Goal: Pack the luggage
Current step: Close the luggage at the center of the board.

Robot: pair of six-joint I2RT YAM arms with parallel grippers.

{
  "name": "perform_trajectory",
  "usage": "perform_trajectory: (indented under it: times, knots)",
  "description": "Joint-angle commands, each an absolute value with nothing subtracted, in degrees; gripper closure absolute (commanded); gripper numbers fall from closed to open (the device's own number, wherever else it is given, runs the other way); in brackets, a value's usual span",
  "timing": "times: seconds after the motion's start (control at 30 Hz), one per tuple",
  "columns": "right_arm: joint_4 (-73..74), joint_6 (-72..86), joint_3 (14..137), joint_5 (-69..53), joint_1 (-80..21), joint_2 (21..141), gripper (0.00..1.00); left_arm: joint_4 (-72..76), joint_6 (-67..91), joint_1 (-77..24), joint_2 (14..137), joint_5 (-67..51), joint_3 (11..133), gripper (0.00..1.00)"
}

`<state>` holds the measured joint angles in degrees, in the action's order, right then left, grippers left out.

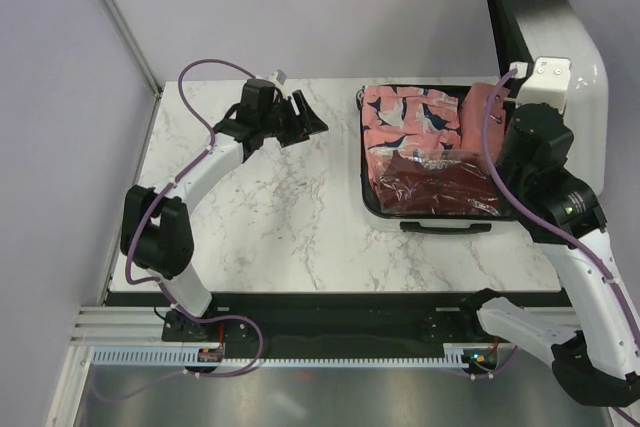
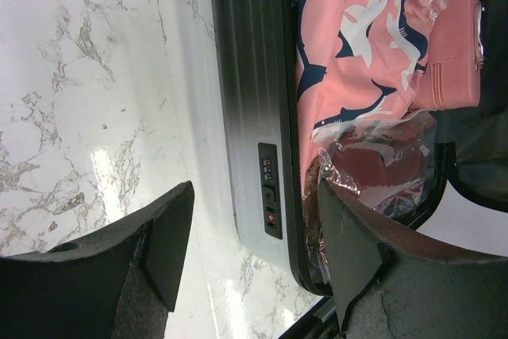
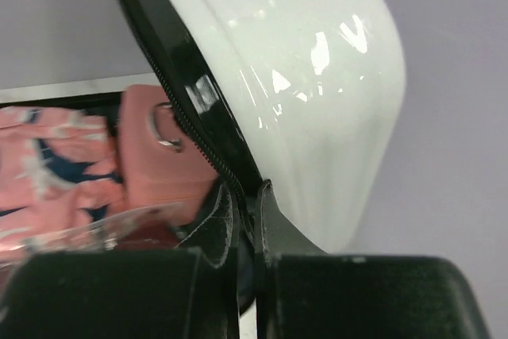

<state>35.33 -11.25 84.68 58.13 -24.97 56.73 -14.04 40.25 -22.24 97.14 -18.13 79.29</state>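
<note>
Two arms, and only my right one is on the job. The luggage (image 1: pixel 432 217) lies open on the right part of the desk (image 1: pixel 270 217). Its lid (image 1: pixel 560 37) stands up along the side of the luggage away from the left arm. The hinge line, the luggage's long axis as I judge it, runs away from the arm bases.

The right jaws (image 3: pixel 248 212) are pressed together at the lid's black zip rim. They look to be pinching it, with the white shell bulging just beyond them. So the lid lies right in those jaws and the open base lies to their left.

Inside the luggage I see a pink shark-print cloth (image 1: pixel 405 117) at the far end and a clear bag (image 1: pixel 435 182) of something dark red at the near end. A pink case (image 1: pixel 478 117) sits beside the cloth, towards the lid.

The left jaws (image 1: pixel 300 119) hang spread and hold nothing, well apart from the luggage. They face its ribbed side wall (image 2: pixel 250 77) and combination lock (image 2: pixel 269 192).

I judge the coming move is to swing the lid over towards the left arm, down onto the contents. The right arm is plainly the nearer. The cloth heaped close to the rim might catch.
</note>
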Motion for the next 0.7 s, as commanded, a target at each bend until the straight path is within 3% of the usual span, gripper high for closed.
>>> perform_trajectory:
  times: [0.0, 0.1, 0.13, 0.23, 0.27, 0.3, 0.33, 0.4, 0.57, 0.67]
  knots:
    - [37.8, 3.2, 85.9, 41.7, -29.2, 57.9, 0.94, -11.9, 39.7, -22.1, 94.7, -17.7, 78.8, 0.29]
    - [38.8, 5.4, 85.3, 33.4, -31.7, 57.7, 0.88, -11.9, 39.9, -22.1, 94.7, -17.1, 78.6, 0.29]
    - [39.0, 6.0, 85.1, 31.8, -32.3, 57.6, 0.77, -12.0, 39.9, -22.0, 94.7, -17.0, 78.6, 0.29]
    - [40.2, 8.2, 84.2, 25.2, -34.0, 56.2, 0.63, -12.0, 39.9, -22.1, 94.8, -16.4, 78.9, 0.29]
    - [41.3, 8.7, 83.9, 22.4, -34.2, 55.7, 0.54, -12.0, 40.0, -22.0, 95.2, -16.5, 79.1, 0.29]
    - [42.3, 9.9, 84.1, 20.8, -34.1, 54.9, 0.39, -12.0, 40.1, -21.9, 95.2, -16.4, 79.3, 0.29]
    - [43.6, 10.6, 84.5, 19.4, -34.2, 54.6, 0.16, -11.9, 40.0, -21.9, 95.4, -16.4, 79.5, 0.29]
    - [49.0, 11.9, 87.3, 15.4, -34.3, 54.3, 0.02, -12.0, 39.7, -21.8, 95.9, -16.3, 80.2, 0.29]
    - [61.9, 13.7, 98.2, 10.5, -34.1, 55.0, 0.02, -12.6, 39.2, -21.7, 97.2, -15.9, 82.1, 0.29]
    - [63.7, 12.2, 101.3, 14.2, -34.3, 56.1, 0.02, -12.6, 39.5, -21.6, 97.7, -15.8, 83.0, 0.29]
